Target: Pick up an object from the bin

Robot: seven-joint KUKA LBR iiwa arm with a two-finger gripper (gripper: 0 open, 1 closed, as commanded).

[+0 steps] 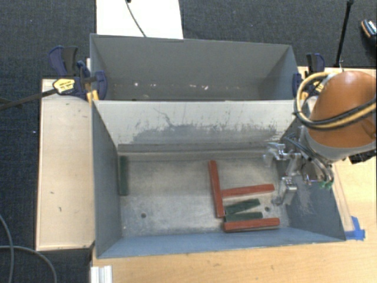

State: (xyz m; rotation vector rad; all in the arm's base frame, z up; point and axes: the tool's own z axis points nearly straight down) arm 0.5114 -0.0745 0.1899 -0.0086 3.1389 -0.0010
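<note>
In the camera view we see the end effector (pixel 284 188) low at the right of the bin (pixel 188 125), just beside the right end of a red stick (pixel 247 190) in a small cluster of sticks (pixel 242 216) at lower centre. We cannot tell whether it is released or clenched, and nothing is visibly grasped. A lone green stick (pixel 122 175) lies well apart at left. We judge that grasping and lifting remain.

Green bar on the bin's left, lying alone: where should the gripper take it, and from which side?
Take the green bar probably at mid-length, across its narrow width, coming straight down. It is long and thin and lies alone, running front to back. The left wall is close, so room there looks tight.
</note>
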